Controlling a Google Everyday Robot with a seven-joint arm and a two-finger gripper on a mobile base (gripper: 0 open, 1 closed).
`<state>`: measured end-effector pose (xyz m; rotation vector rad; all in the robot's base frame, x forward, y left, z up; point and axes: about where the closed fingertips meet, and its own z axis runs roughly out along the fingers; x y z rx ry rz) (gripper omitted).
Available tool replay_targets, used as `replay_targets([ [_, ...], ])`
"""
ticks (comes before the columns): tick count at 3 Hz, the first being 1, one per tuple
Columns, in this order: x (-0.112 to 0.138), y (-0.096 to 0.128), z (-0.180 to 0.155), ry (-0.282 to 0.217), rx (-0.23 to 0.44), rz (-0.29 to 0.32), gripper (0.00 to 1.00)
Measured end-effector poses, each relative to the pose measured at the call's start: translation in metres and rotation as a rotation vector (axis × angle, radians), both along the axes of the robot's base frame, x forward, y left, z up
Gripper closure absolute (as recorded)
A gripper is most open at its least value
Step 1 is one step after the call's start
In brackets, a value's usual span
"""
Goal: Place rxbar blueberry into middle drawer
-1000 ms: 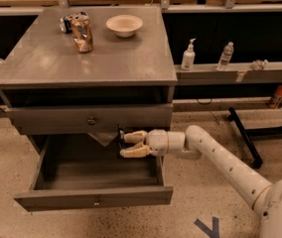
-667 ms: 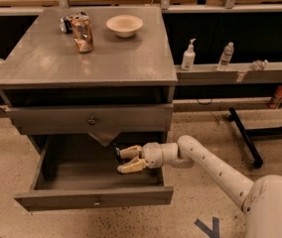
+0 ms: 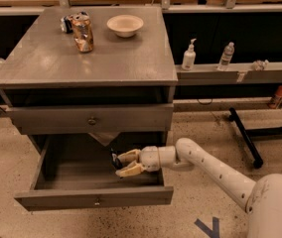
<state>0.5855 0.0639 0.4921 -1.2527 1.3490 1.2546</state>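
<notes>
The middle drawer (image 3: 94, 198) is pulled open at the bottom of the grey cabinet, with a small round knob on its front. My gripper (image 3: 123, 163) reaches from the right into the drawer's open box, just above its floor near the right side. A small dark piece, the rxbar blueberry (image 3: 114, 160), shows between the pale fingertips (image 3: 129, 156). Most of the bar is hidden by the fingers. The gripper is shut on it.
The like-fronted drawer above (image 3: 92, 119) is closed. On the cabinet top (image 3: 131, 58) stand a crushed coppery can (image 3: 83, 32) and a pale bowl (image 3: 125, 25). A pump bottle (image 3: 189, 55) and a water bottle (image 3: 226, 56) stand on a ledge to the right. A black stand leg (image 3: 243, 138) lies on the floor.
My gripper has moved down, further into the open drawer, carrying the dark bar with it.
</notes>
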Motion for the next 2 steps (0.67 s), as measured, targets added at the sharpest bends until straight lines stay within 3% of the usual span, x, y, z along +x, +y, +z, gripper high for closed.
replay_targets([
  [1, 0.0082, -0.0031, -0.0177, -0.063, -0.048, -0.062, 1.0],
  [2, 0.0125, -0.0083, -0.0273, -0.081, -0.079, -0.158, 0.83],
])
